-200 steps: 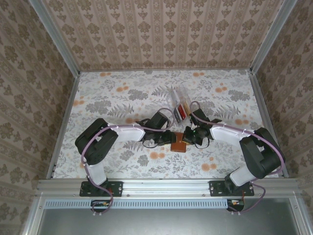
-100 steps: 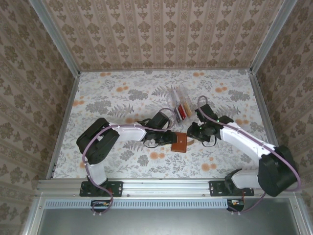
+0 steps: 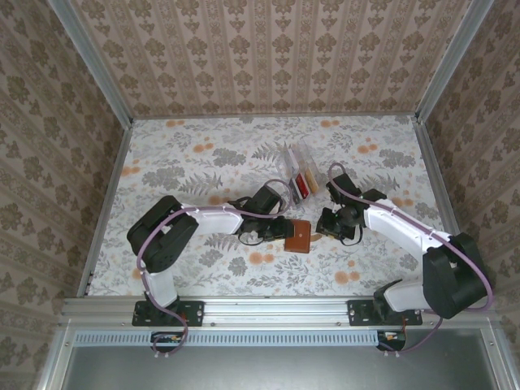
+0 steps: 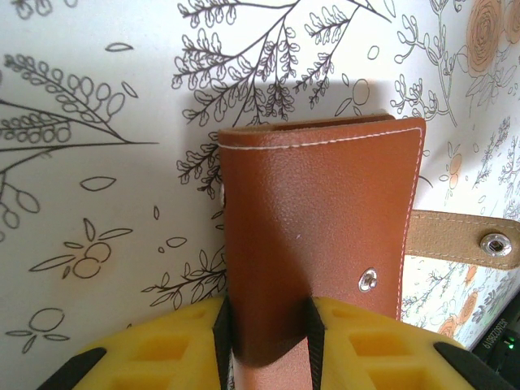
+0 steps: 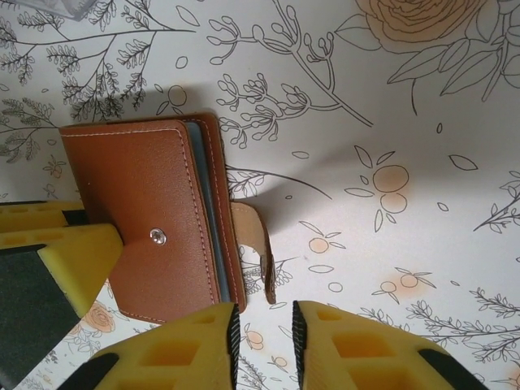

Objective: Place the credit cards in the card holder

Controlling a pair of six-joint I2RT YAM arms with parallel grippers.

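Item: card holder [image 3: 299, 236], brown leather with pale stitching, folded shut, on the flowered table [image 3: 203, 162] near its middle, between my two tools. The cover carries a metal snap stud [image 4: 370, 280]. The snap tab [image 4: 459, 236] is unfastened and sticks out from the side facing my right arm, curling upward at its end in the right wrist view. Grey-blue inner leaves [image 5: 210, 219] show along the holder's open edge (contents of the slots not legible). Hold: my left tool [image 4: 268, 325] is clenched on the holder, with one yellow finger [image 4: 183, 345] on each side of its near edge. Whether the holder rests flat on the table or is lifted slightly, I cannot tell. My right tool [image 5: 264, 333] is released, its jaws a narrow gap apart with only table pattern between them. It hangs just beside the tab end of the holder, and contact cannot be judged. Further items: credit cards [image 3: 299, 185], red-orange with pale markings, lie inside a clear plastic case [image 3: 290, 161] on the table behind the holder, apart from both tools. Surroundings: patterned wallpaper walls [image 3: 268, 57] on three sides and a metal rail [image 3: 276, 307] along the near edge, where my arms are bolted.
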